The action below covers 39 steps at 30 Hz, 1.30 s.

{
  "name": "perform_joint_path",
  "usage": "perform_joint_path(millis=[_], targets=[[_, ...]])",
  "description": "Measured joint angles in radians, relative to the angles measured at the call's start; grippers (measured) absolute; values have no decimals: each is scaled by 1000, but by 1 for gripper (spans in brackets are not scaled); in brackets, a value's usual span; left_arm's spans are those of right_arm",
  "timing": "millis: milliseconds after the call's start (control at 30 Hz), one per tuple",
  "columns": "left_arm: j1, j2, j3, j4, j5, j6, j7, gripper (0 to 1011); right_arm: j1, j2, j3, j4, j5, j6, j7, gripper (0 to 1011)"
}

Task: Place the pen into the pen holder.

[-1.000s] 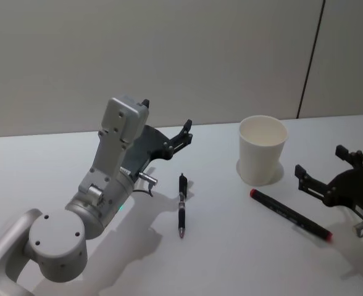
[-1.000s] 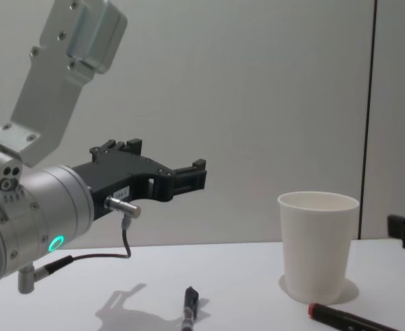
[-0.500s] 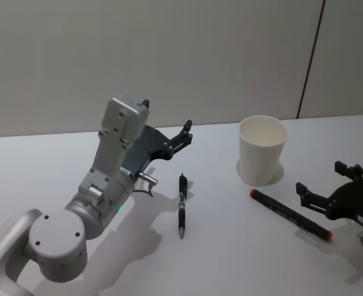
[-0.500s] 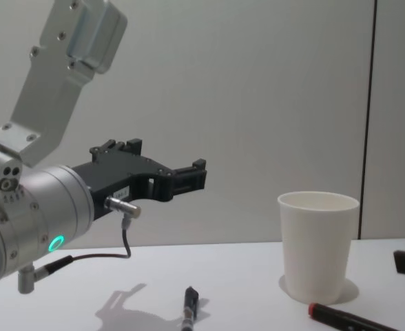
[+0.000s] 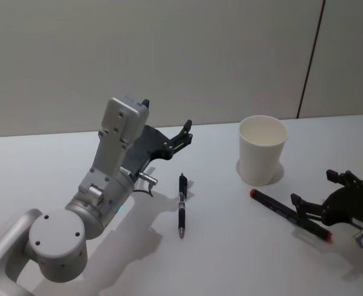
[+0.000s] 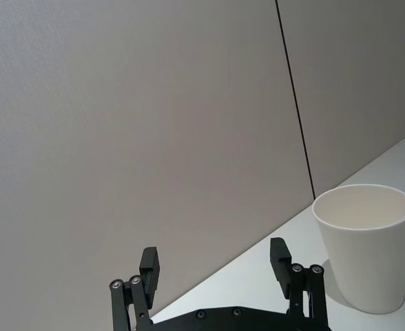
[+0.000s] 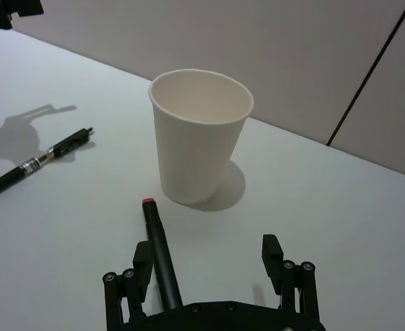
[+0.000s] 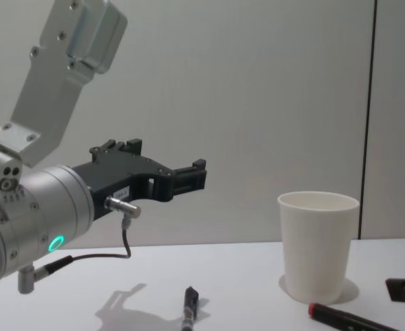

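The pen holder is a plain white cup standing upright on the white table, right of centre. A black pen with red ends lies just in front of it. My right gripper is open and hangs low over that pen's near half, touching nothing. In the right wrist view the pen runs beside one finger, with the cup beyond. A second black pen lies at the table's middle. My left gripper is open and held up in the air, left of the cup.
The table's back edge meets a grey wall close behind the cup. The left arm's big silver elbow fills the near left of the table. In the chest view a right finger shows low at the right edge, beside the red-ended pen.
My right gripper has come down and moved left towards the red-ended pen. The left arm, both pens and the cup have not moved.
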Motion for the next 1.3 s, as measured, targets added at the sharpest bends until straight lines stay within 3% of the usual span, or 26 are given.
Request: perform_joint_path(millis=[633,967,1300], targets=[[0,0,0,0,0,0,0,1001,104,-31,-53,89,-116,95,153,1001],[0,0,0,0,0,0,0,1001,136,-55,-75,135,-149,109,179,1002],[0,0,0,0,0,0,0,1001,146,-74,-90,160,-154,110,177,1001]])
